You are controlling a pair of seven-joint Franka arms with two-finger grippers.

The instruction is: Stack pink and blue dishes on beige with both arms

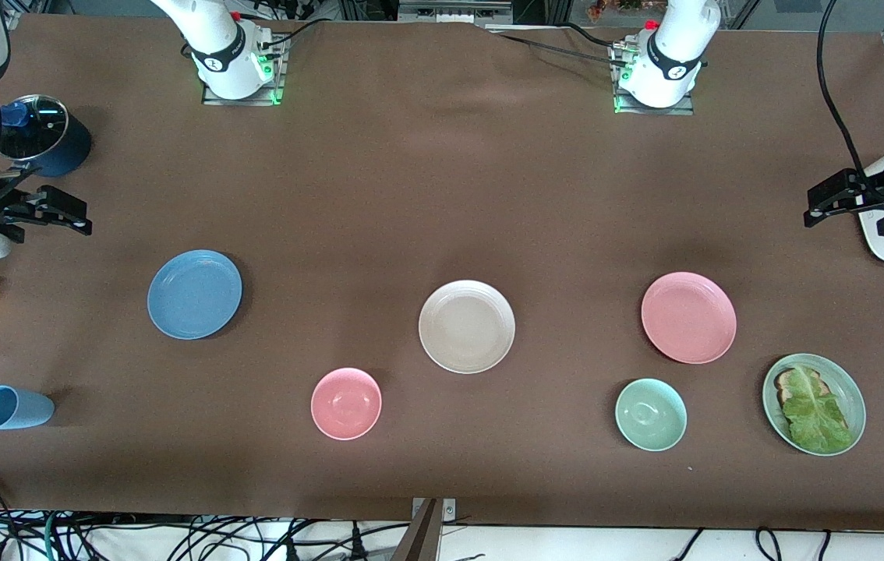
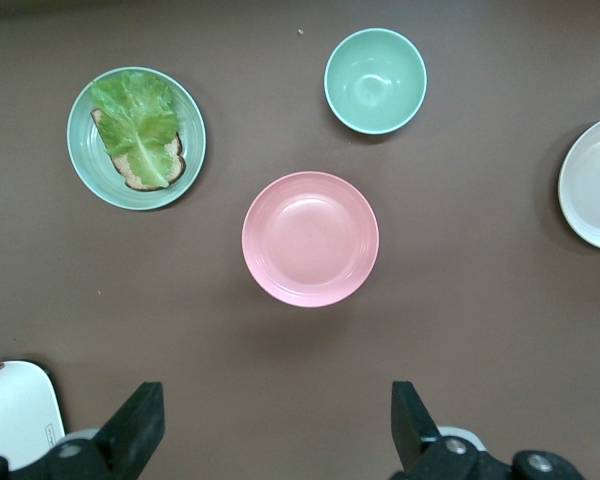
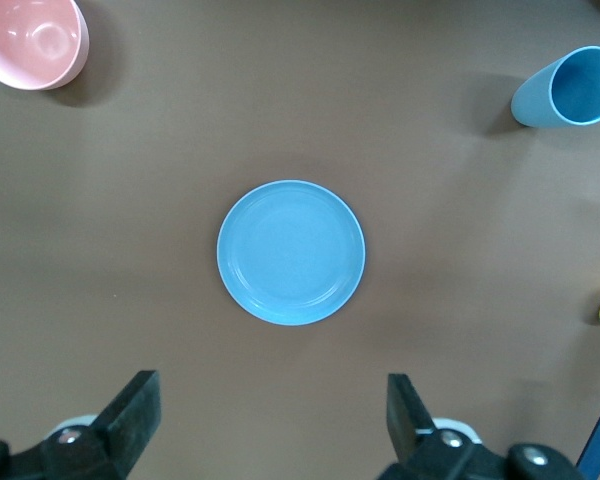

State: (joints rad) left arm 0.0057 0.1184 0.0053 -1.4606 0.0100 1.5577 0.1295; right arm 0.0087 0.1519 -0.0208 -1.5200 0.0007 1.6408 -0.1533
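My left gripper (image 1: 820, 209) and right gripper (image 1: 68, 214) hang wide, empty, at the table's ends; beige plate (image 1: 466, 326) lies between blue plate (image 1: 194, 294) and pink plate (image 1: 688, 317). Left wrist: pink plate (image 2: 310, 238) glossy, bare; green plate (image 2: 136, 138) holds lettuce (image 2: 138, 122) on toast. Right wrist: blue plate (image 3: 291, 252) bare.

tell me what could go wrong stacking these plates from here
1. The blue plate and pink plate lie flat on the table; an open hand may slip off their thin rims.
2. Both go onto the beige plate, so the left hand and right hand could collide above it.
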